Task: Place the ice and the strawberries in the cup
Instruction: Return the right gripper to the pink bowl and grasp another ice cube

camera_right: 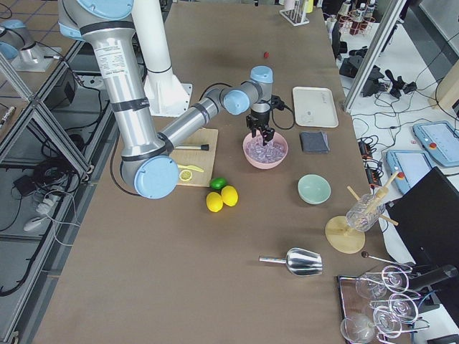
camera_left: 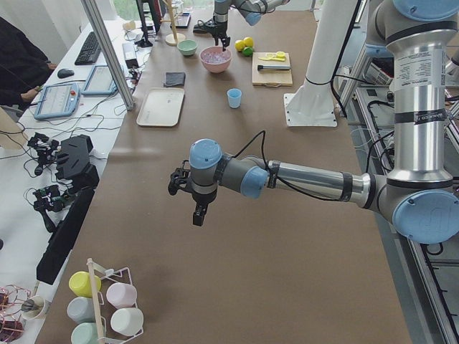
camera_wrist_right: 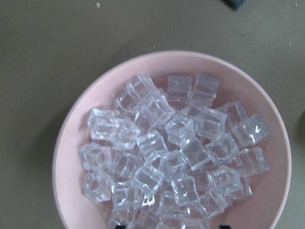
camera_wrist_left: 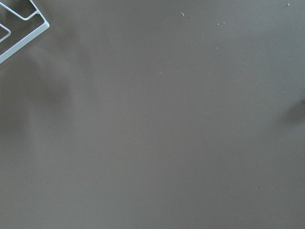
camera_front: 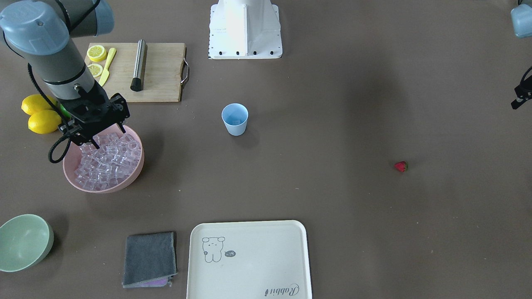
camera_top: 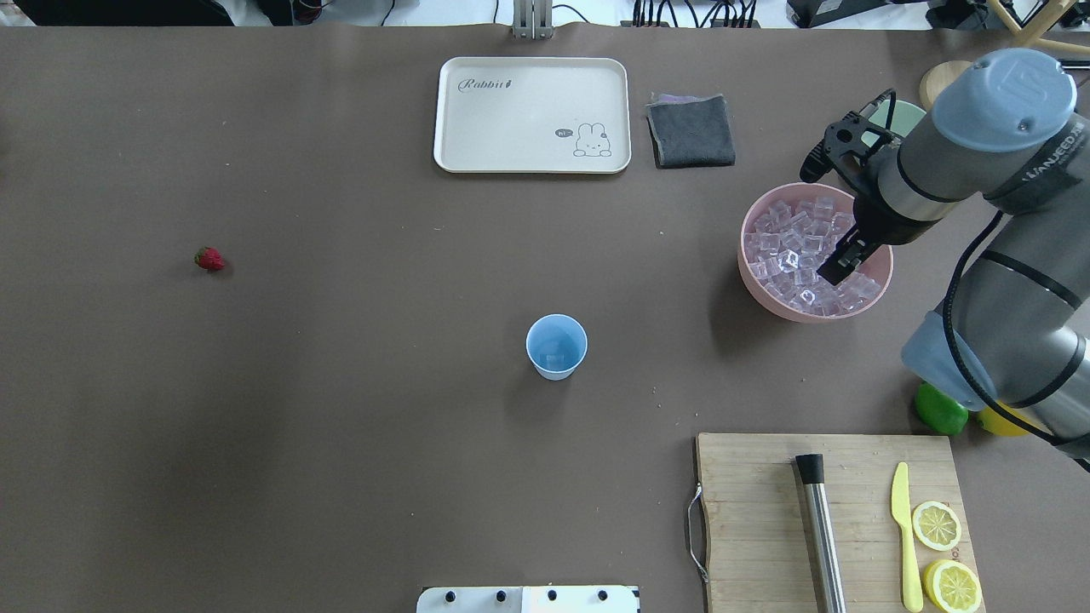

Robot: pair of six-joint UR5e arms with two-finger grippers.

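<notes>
Over the pink bowl [camera_wrist_right: 66,162] my right gripper [camera_front: 110,138] hangs with jaws spread and empty, tips close above the ice [camera_wrist_right: 176,152]. Seen from overhead, the cup [camera_top: 556,345] stands at eight o'clock from me and the strawberry [camera_top: 209,259] far off at nine. I cannot tell the open or closed state of my left gripper [camera_left: 199,211], which is empty.

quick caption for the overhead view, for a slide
Right gripper over the pink bowl of ice; blue cup at centre, strawberry far left.

Overhead from behind the robot and front-facing from opposite, two views look down on the worktop [camera_top: 341,426] and share the pink bowl [camera_top: 788,311], seen far off from the left end, nearer from the right end, and close from above, full of ice [camera_wrist_right: 157,152], by the right wrist camera.
</notes>
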